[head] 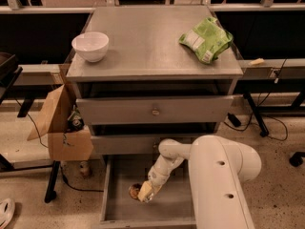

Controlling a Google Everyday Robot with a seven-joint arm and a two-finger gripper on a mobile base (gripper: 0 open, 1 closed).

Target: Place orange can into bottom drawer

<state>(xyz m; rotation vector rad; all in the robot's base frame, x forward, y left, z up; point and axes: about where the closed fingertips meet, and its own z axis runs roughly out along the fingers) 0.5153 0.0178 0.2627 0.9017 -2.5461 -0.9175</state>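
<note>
The bottom drawer [123,211] is pulled out, a wide grey tray at the foot of the cabinet. My gripper [143,192] reaches down into its left-middle part, low over the floor of the drawer. It is opening to let go of the orange can [134,191], a small copper-coloured can with a silver end that sticks out to the left of the fingers. I cannot tell whether the can touches the drawer floor. My white arm [219,185] covers the drawer's right side.
On the cabinet top stand a white bowl [90,46] at the left and a green snack bag [206,39] at the right. The top drawer with a round knob [155,111] is closed. An open cardboard box [62,128] stands left of the cabinet.
</note>
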